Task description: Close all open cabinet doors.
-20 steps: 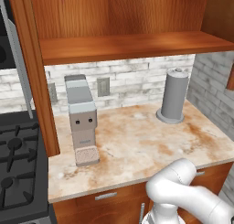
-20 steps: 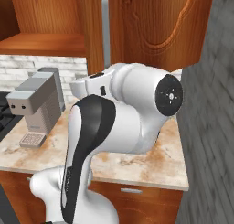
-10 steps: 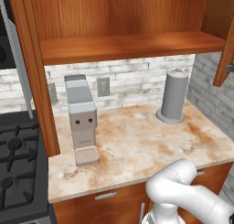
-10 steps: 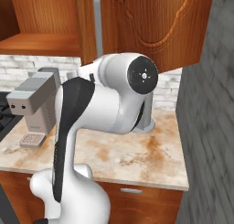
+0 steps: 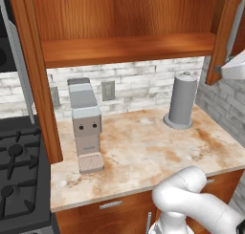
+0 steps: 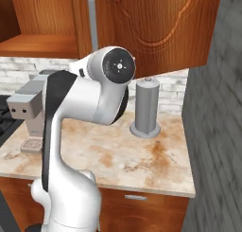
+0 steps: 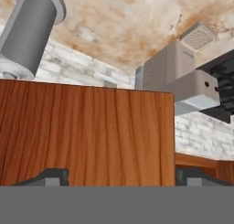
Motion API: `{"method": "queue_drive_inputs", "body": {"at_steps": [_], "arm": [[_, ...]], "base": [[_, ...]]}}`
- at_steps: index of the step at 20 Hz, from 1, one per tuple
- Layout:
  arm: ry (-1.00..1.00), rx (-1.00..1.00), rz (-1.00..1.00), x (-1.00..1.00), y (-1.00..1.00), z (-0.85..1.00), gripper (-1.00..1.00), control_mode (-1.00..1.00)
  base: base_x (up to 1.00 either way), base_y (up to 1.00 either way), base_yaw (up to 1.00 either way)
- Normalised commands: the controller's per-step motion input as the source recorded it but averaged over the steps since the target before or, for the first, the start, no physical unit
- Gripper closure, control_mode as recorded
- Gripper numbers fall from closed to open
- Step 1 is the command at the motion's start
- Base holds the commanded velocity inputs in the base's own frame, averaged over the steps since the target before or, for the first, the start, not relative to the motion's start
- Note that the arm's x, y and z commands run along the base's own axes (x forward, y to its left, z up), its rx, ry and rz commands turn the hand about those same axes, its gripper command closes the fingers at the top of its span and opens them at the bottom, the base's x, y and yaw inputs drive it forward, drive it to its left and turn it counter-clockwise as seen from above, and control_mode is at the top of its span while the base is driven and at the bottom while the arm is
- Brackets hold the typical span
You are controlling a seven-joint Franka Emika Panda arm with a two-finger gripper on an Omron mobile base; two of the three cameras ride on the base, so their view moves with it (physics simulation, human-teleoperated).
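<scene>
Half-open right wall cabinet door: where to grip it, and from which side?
Probably the long vertical silver bar handle on the tall reddish-brown wooden cabinet door, approached from the carved front face. The bar runs along the door's free edge, far from the hinge, and stands proud of the panel, so fingers can close across it; the flat panel itself offers nothing to pinch.

A home kitchen. A coffee machine (image 5: 85, 123) stands on the marbled countertop (image 5: 143, 152). Left of the machine is a black stove (image 5: 19, 180); behind it a brick backsplash (image 5: 139, 82); above it wooden wall cabinets (image 5: 124, 18).
</scene>
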Motion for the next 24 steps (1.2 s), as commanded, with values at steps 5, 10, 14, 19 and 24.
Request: {"method": "queue_drive_inputs", "body": {"at_steps": [5,10,14,19,24], "arm": [[-0.06,-0.13,0.00,1.00,0.00,-0.43,-1.00,-1.00],[-0.06,-0.10,0.00,1.00,-0.10,-0.47,-1.00,-1.00],[-0.05,-0.09,0.00,1.00,-0.16,-0.44,-1.00,-1.00],[-0.05,-0.09,0.00,0.98,-0.19,-0.37,-1.00,-1.00],[-0.03,-0.09,0.00,0.92,-0.11,-0.36,-1.00,-1.00]], "base": [[0.00,0.00,0.00],[0.00,0.00,0.00],[0.00,0.00,0.00],[0.00,0.00,0.00],[0.00,0.00,0.00]]}}
